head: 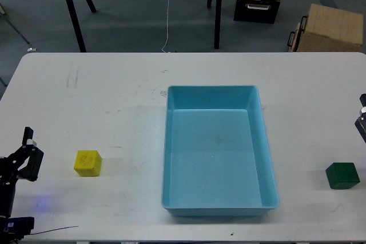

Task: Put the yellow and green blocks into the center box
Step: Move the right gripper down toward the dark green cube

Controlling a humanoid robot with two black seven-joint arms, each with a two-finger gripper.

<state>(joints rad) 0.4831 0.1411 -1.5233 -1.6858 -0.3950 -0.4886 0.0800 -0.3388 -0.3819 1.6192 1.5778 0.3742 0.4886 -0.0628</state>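
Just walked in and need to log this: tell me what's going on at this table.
Nothing is being handled yet. The light-blue box sits empty in the middle of the white table. The yellow block rests on the table to its left, near the left gripper, which is apart from it. The green block rests to the box's right, below the right gripper, which is barely in view at the frame edge. Neither block is in the box.

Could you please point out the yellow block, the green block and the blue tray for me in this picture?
yellow block point(87, 162), head view, on its top face.
green block point(342, 175), head view, on its front face, near the middle.
blue tray point(212, 89), head view, on the far rim.
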